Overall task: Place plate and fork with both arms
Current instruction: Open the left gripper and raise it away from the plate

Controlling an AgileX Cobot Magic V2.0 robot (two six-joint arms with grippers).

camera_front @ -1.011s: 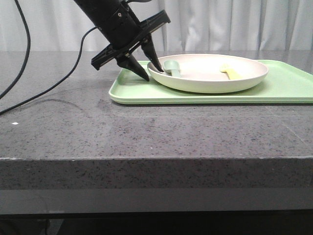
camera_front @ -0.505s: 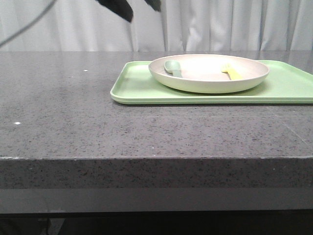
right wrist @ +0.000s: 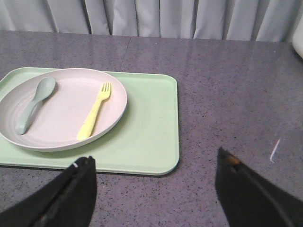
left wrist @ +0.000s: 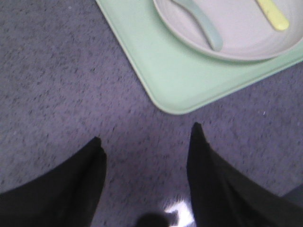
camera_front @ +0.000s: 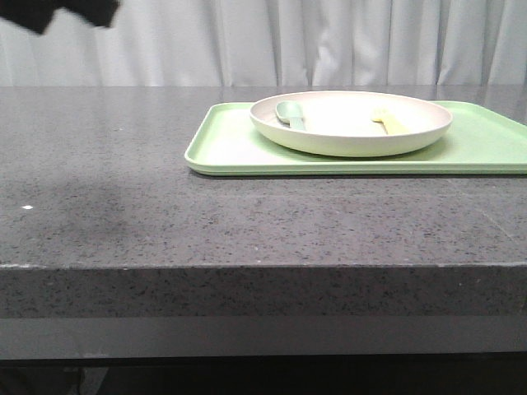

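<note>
The off-white plate (camera_front: pixel 352 123) sits on the middle of the light-green tray (camera_front: pixel 222 148). The pale-yellow fork (camera_front: pixel 389 122) lies inside the plate on its right side; it also shows in the right wrist view (right wrist: pixel 94 117) and the left wrist view (left wrist: pixel 273 14). My left gripper (left wrist: pixel 147 132) is open and empty, high above the bare table, left of the tray's corner. My right gripper (right wrist: pixel 155 158) is open and empty, above the table just off the tray's edge. Only a dark bit of the left arm (camera_front: pixel 58 11) shows in the front view.
A grey-green spoon (camera_front: pixel 290 113) lies in the plate on its left side. The tray's right end (right wrist: pixel 151 127) holds nothing. The grey stone table (camera_front: pixel 123 206) has its front edge near the camera. White curtains hang behind.
My left gripper has lifted off the plate's left rim and swung up and left, almost out of the front view. Plate, fork and spoon have stayed where they were.
</note>
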